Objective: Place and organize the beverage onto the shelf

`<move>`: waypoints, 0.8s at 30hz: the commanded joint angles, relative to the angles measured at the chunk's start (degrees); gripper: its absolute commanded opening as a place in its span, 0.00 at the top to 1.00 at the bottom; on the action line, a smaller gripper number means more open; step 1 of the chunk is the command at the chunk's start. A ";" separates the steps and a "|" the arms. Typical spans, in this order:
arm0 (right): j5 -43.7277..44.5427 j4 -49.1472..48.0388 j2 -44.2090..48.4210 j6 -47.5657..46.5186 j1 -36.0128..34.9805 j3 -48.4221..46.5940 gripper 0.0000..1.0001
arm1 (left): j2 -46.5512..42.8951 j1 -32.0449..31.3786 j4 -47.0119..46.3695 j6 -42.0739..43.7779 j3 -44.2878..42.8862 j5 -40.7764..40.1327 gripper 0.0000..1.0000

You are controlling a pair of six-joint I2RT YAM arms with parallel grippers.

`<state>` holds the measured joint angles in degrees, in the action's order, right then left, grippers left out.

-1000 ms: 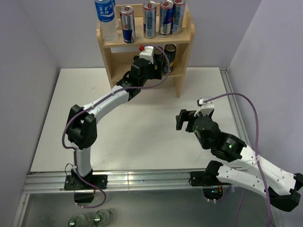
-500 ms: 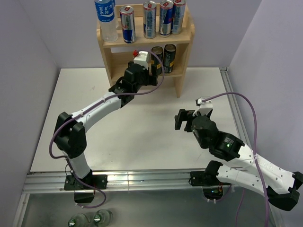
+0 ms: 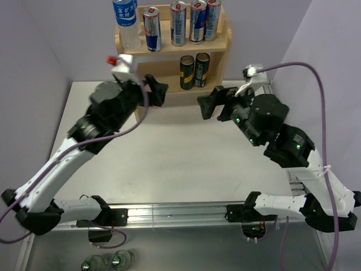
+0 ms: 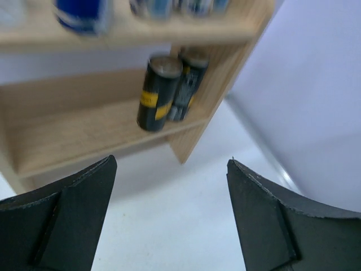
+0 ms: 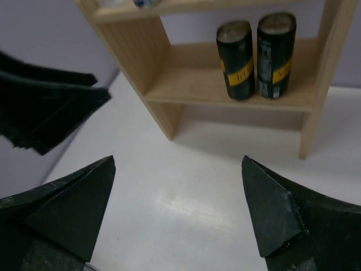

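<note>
Wooden shelf (image 3: 169, 51) stands apart, just beyond the left hand (image 3: 156, 90) and right hand (image 3: 207, 105).

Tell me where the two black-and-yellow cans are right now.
In the top external view, the black-and-yellow cans stand side by side at the right end of the lower tier of the shelf, next to its right side panel.

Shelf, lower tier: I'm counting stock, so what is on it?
Two black cans stand side by side at the right end of the shelf. Its far left corner is hidden behind the left hand in the top external view.
</note>
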<state>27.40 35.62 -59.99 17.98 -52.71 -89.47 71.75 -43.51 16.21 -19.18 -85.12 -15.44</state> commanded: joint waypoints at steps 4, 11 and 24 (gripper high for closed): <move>-1.12 4.11 2.41 0.13 0.06 -7.74 0.00 | -10.04 -0.44 9.27 0.46 -4.88 -6.18 0.14; -2.00 0.42 8.57 0.13 0.06 -1.42 0.00 | -15.93 -0.44 11.04 -0.51 -0.75 -9.34 0.13; -0.24 1.30 10.94 0.74 -0.03 0.35 0.00 | -17.17 -0.53 12.18 -0.24 -0.48 -10.14 0.13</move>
<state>26.48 37.47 -49.65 18.59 -52.73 -89.52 55.20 -43.72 28.82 -19.22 -85.41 -24.80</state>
